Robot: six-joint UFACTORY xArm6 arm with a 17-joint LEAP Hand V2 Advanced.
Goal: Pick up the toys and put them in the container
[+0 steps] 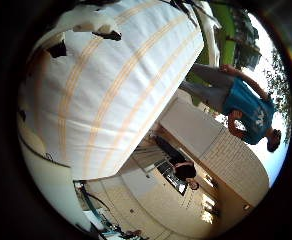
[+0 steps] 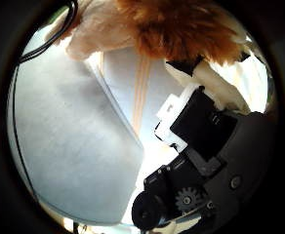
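Note:
A plush toy with shaggy orange-brown fur (image 2: 181,29) and a cream part (image 2: 96,36) sits close against my palm. My right hand (image 2: 201,131) shows as black and white parts, and a pale fingertip (image 2: 215,90) curls up into the fur, so the hand looks shut on the toy. White and black parts (image 1: 93,25), at the edge of the little finger side view, lie over the cloth. Below the toy spreads a white cloth with orange stripes (image 1: 116,95), covering a table. No container is clearly in view.
A pale grey sheet-like surface (image 2: 69,141) lies beside the striped cloth; I cannot tell what it is. The cloth's edge (image 1: 136,150) drops off toward a light house wall (image 1: 231,160). Beyond it is a lawn where a person in a blue shirt (image 1: 248,110) stands.

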